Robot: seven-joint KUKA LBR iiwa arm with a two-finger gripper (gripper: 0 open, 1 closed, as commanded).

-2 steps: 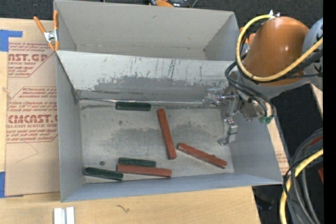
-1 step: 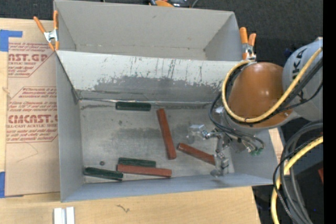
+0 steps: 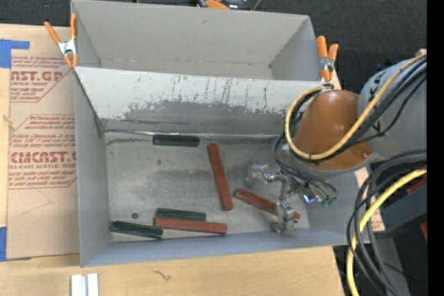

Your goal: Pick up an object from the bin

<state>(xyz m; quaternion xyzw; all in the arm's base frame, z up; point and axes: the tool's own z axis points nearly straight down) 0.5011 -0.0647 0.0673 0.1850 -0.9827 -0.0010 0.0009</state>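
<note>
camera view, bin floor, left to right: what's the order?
dark green stick in the front-left corner → red-brown stick along the front wall → slanted red-brown stick mid-floor → short red-brown stick → gripper. Skipped, spans overlap: dark green stick at the back wall, dark green stick just behind the front red-brown one.

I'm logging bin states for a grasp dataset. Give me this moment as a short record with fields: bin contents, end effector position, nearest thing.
container: grey bin
end effector: low at the bin's right side, over the right end of the short red stick
nearest thing: short red stick, flat on the floor
next nearest: long red stick, diagonal, mid-bin
front row: front green stick, front red stick, corner green stick
back wall: back green stick
grasp: cannot tell
</note>
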